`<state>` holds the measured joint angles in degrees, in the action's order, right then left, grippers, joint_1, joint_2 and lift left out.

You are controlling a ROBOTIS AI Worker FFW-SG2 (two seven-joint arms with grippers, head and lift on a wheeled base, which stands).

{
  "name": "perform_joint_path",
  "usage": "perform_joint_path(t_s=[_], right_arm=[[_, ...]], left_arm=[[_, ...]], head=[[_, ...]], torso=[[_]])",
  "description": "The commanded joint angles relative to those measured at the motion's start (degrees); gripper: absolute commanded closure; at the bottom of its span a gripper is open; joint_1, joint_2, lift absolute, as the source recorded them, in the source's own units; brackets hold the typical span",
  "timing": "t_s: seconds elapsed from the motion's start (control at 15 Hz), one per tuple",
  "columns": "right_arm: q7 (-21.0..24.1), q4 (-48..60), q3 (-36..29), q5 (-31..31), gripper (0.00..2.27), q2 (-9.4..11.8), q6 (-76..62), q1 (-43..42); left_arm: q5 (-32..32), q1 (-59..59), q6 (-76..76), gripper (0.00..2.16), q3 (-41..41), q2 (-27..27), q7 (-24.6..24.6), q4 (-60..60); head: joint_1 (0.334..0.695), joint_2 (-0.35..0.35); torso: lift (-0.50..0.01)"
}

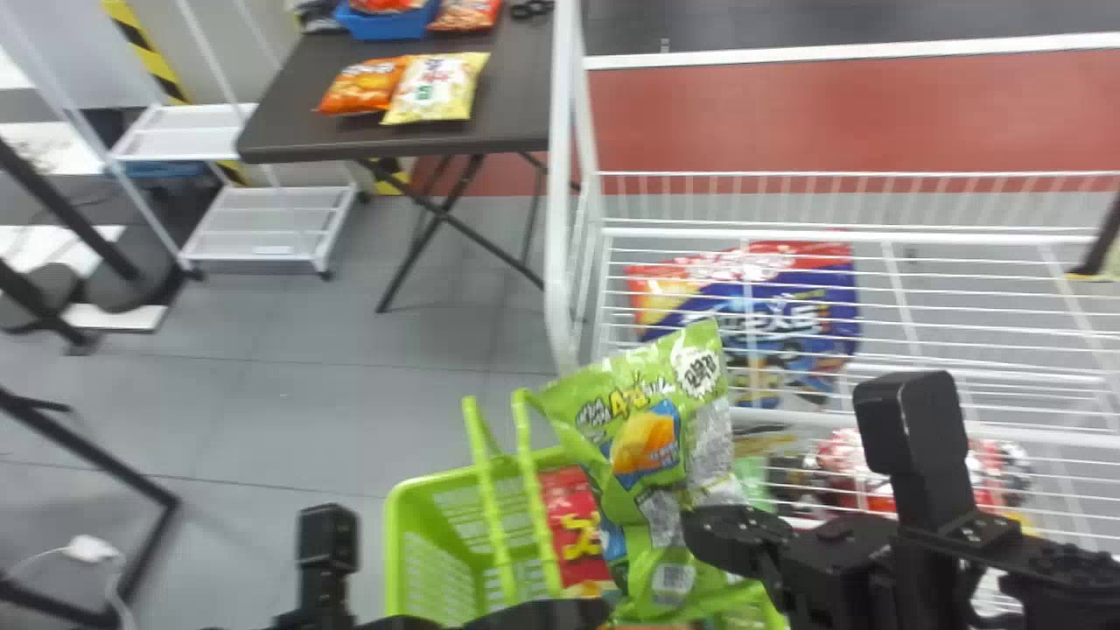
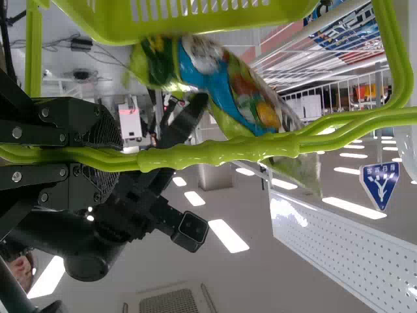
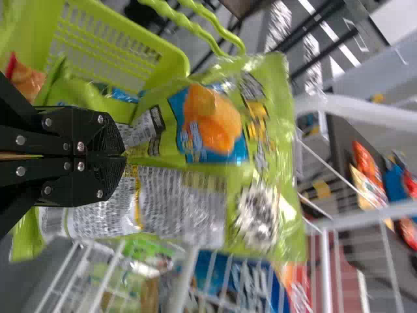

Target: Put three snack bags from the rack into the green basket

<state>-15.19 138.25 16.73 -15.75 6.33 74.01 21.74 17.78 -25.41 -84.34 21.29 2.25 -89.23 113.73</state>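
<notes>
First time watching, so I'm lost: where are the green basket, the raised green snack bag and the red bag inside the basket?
Green basket [image 1: 395, 542]: head view, on its left rim.
Green snack bag [image 1: 646, 444]: head view, on its orange picture.
Red bag [image 1: 564, 516]: head view, on its printed face.

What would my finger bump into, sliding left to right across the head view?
White rolling cart, orange snack bag, yellow snack bag, green snack bag, black right arm.

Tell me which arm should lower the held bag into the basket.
Right, I'd judge: the right claw grips the bag, partly over the basket, while the left claw holds the handle.
</notes>
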Motion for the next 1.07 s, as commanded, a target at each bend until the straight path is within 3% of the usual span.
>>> perform_joint_path(t_s=[0.0,0.07,0.2,0.27,0.33,0.4,0.47,0.6,0.87,1.0], right_arm=[[0.4,-6.2,3.5,-0.7,2.25,-1.0,0.7,-2.7],[0.5,-9.0,3.6,-2.4,2.25,-1.6,1.7,-3.7],[0.7,-15.6,4.9,-5.2,2.23,-1.7,3.5,-6.6],[0.2,-18.0,5.4,-7.1,2.05,-1.7,3.3,-7.7],[-1.1,-19.8,5.5,-7.9,1.52,-1.7,3.3,-8.4],[-1.7,-20.1,5.3,-8.0,0.44,-1.3,3.5,-8.6],[-1.7,-18.7,4.3,-8.2,0.00,-0.6,3.3,-8.0],[-5.0,-12.9,-1.3,-9.3,0.00,-0.4,3.3,-5.3],[-9.0,-4.1,-18.1,-23.5,0.03,-0.4,4.9,-1.5],[-10.9,-2.5,-25.7,-27.3,0.03,-0.4,5.6,0.2]], left_arm=[[0.8,-0.2,0.0,2.15,0.3,0.1,-0.2,0.0],[0.9,-0.2,0.0,2.15,0.3,0.1,-0.2,0.0],[0.9,-0.2,0.0,2.15,0.2,0.1,-0.3,0.1],[1.0,-0.2,0.0,2.15,0.2,0.1,-0.5,0.1],[1.0,-0.3,0.0,2.15,0.2,0.1,-0.5,0.1],[1.0,-0.4,0.0,2.15,0.2,0.1,-0.6,0.1],[1.0,-0.4,0.0,2.15,0.4,0.1,-0.6,0.1],[1.1,-0.9,0.0,2.15,0.5,0.3,-0.7,0.3],[1.3,-1.1,0.0,2.15,0.5,0.3,-0.8,0.4],[1.4,-1.3,0.0,2.15,0.5,0.4,-0.9,0.6]], head=[[0.695,0.292],[0.695,0.350],[0.695,0.350],[0.695,0.350],[0.695,0.350],[0.695,0.350],[0.695,0.350],[0.695,0.350],[0.695,0.350],[0.695,0.331]], torso=[[0.000],[0.000],[0.000],[0.000],[0.000],[0.000],[0.000],[0.000],[0.000],[0.000]])
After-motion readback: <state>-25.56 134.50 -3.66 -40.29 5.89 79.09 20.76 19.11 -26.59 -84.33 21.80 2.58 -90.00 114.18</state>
